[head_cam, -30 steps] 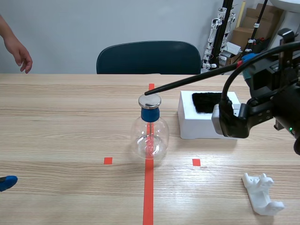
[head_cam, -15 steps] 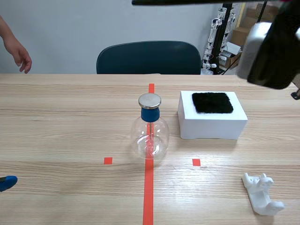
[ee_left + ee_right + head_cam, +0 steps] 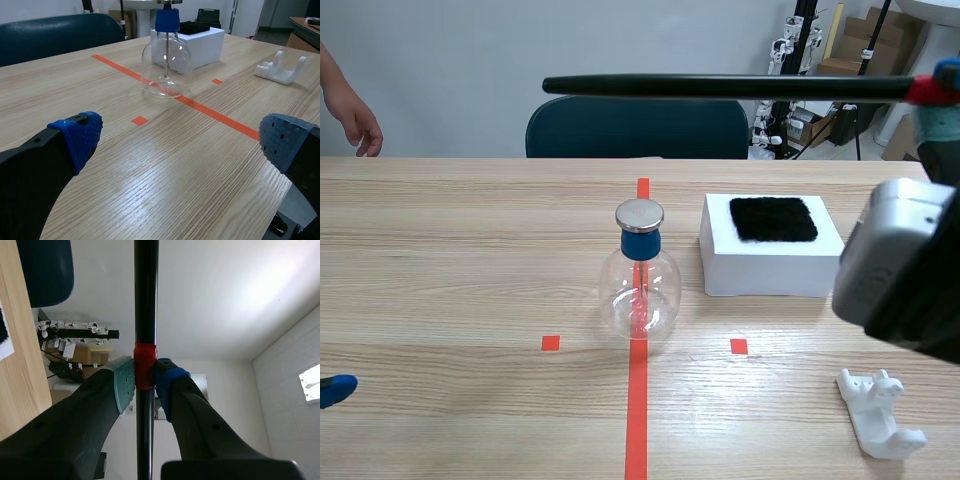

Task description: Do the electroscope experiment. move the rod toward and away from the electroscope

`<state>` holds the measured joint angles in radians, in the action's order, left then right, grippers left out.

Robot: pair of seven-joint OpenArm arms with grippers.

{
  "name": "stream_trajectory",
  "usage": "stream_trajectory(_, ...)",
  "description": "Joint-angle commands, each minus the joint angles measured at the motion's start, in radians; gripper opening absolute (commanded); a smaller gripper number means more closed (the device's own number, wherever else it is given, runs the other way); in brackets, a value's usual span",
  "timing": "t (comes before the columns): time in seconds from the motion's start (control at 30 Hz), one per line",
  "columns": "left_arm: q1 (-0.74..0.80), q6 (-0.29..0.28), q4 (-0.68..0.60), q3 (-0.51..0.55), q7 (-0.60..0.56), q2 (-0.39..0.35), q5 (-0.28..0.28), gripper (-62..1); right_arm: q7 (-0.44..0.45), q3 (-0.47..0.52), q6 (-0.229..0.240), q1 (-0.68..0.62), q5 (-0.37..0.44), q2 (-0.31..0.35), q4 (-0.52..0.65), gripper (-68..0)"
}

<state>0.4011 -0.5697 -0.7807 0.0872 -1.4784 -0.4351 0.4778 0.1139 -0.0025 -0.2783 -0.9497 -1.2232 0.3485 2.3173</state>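
Your right pincer (image 3: 145,379) clamped on the black rod (image 3: 720,87) near its red band, rod held high and roughly level, seemingly well above the electroscope (image 3: 639,280), which stands on the counter (image 3: 470,260), your left pincer (image 3: 182,137) low over the counter, fingers wide apart.

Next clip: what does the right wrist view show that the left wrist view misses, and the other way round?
Only the right wrist view: the black rod, gripped at its red band by the right gripper, jaws shut on it. Only the left wrist view: the electroscope, the white holder and the left gripper, jaws open. Both: the blue chair and the wooden table.
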Motion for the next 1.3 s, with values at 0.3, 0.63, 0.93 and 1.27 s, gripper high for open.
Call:
stream_trajectory(0.3,-0.002,-0.001,-0.015,0.004,-0.021,-0.006,-0.013,1.4,0.005,-0.059,-0.055,-0.079,-0.069,0.009,0.012,-65.1)
stream_trajectory(0.63,-0.002,-0.001,-0.015,0.004,-0.021,-0.006,-0.013,1.4,0.006,-0.059,-0.055,-0.079,-0.071,0.009,0.012,-65.1)
stream_trajectory(0.93,-0.002,-0.001,-0.015,0.004,-0.021,-0.006,-0.013,1.4,0.006,-0.059,-0.055,-0.079,-0.071,0.009,0.012,-65.1)
stream_trajectory(1.27,-0.002,-0.001,-0.015,0.004,-0.021,-0.006,-0.013,1.4,0.005,-0.059,-0.055,-0.079,-0.071,0.009,0.012,-65.1)
